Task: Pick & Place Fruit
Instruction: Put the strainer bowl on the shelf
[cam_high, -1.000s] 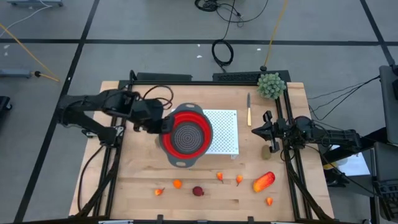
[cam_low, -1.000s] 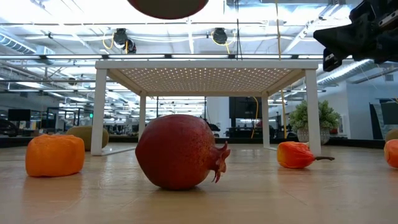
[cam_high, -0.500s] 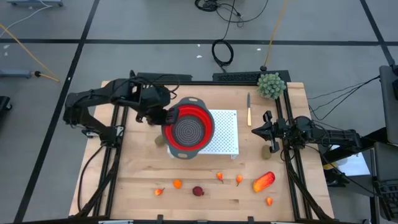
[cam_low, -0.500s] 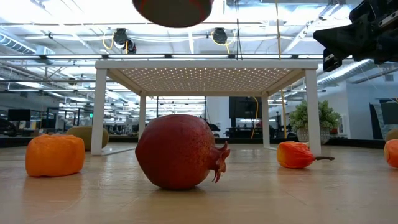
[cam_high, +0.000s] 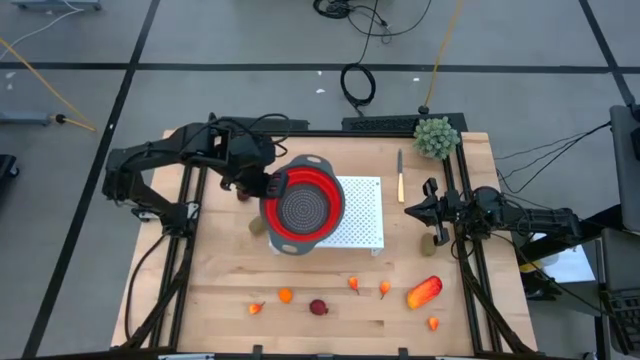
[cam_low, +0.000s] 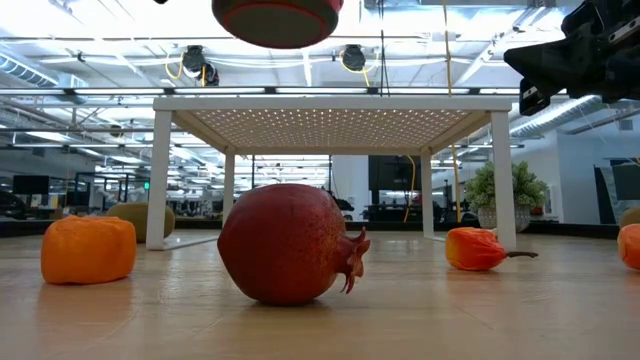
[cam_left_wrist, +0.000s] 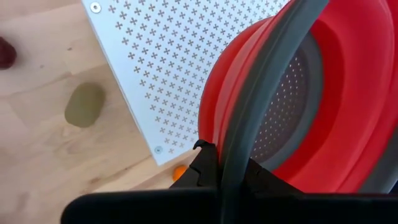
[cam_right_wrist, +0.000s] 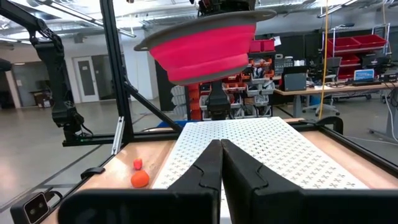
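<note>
My left gripper (cam_high: 270, 185) is shut on a red colander with a grey rim (cam_high: 302, 208), held over the left part of a white perforated stand (cam_high: 360, 215). The colander also shows in the right wrist view (cam_right_wrist: 205, 43). My right gripper (cam_high: 430, 212) is shut and empty at the table's right, beside a brown kiwi (cam_high: 428, 240). Another kiwi (cam_high: 257, 226) lies by the colander. A dark red ball (cam_high: 318, 307), small orange bits (cam_high: 286, 295) and a red-orange oblong (cam_high: 424, 291) lie along the near side. My left gripper pinches the colander's grey rim (cam_left_wrist: 235, 163) between its two fingers, at the colander's left side. The fingers come from the table's left and lie across the rim. The colander is lifted clear above the stand, mouth up and slightly tilted.
A green bushy ball (cam_high: 436, 137) sits at the far right corner and a wooden-handled knife (cam_high: 400, 175) lies beside the stand. Dark frame rails run along the table's left and right sides. The near middle of the table holds the loose fruit.
My left gripper has gone toward the table's far edge with the colander, which stays lifted and now hangs over the stand's left part. Most of the move came in the first half second.
</note>
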